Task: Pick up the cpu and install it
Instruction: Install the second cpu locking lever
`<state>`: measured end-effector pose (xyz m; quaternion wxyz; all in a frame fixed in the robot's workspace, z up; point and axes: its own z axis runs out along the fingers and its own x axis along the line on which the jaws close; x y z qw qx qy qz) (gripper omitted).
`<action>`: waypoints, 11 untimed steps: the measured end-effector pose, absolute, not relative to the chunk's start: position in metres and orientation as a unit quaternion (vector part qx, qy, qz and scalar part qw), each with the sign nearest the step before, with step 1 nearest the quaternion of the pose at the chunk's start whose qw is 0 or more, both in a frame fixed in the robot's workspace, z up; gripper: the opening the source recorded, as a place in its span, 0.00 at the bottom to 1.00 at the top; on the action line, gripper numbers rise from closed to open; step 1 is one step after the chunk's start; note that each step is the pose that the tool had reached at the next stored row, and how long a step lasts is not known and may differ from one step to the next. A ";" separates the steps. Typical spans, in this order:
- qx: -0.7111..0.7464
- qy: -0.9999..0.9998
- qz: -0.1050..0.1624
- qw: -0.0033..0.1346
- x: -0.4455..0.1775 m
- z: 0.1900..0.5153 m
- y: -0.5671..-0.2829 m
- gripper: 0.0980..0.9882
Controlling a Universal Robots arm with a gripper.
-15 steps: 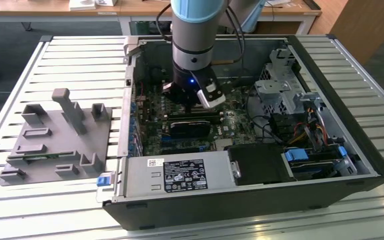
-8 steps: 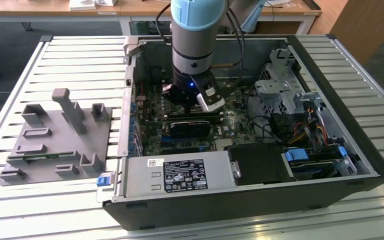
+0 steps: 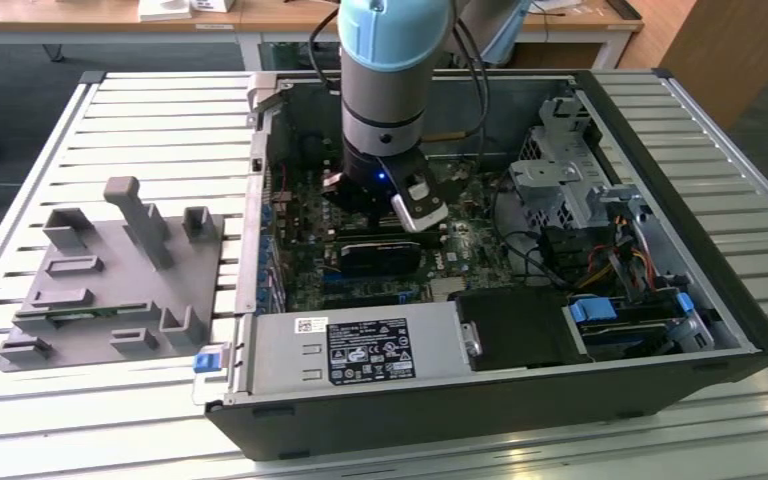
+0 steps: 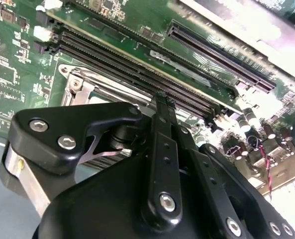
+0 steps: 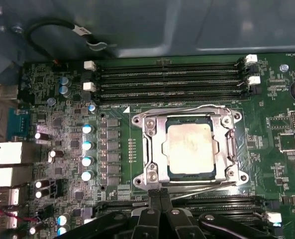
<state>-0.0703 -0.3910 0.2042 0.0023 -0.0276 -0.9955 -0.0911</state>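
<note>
The cpu (image 5: pixel 189 147), a square chip with a silver-grey top, lies flat in the socket on the green motherboard in the first wrist view. The socket's metal frame (image 5: pixel 151 149) surrounds it. My gripper (image 5: pixel 160 195) hovers just off the socket's edge, over the neighbouring memory slots. Its two black fingers are pressed together with nothing between them. In the second wrist view the gripper (image 4: pixel 162 98) is shut above a corner of the socket frame (image 4: pixel 77 82). In the exterior view the arm (image 3: pixel 384 90) reaches down into the open computer case (image 3: pixel 704 330).
Memory slots (image 5: pixel 167 74) run along both sides of the socket, and capacitors (image 5: pixel 87 144) stand nearby. The case holds a grey power supply (image 3: pixel 357 350), a drive cage (image 3: pixel 558 180) and cables. A grey fixture (image 3: pixel 117 270) sits on the slatted table at the exterior view's left.
</note>
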 end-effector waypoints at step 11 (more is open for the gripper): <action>-0.025 -0.993 -0.115 -0.004 -0.078 0.201 -0.395 0.01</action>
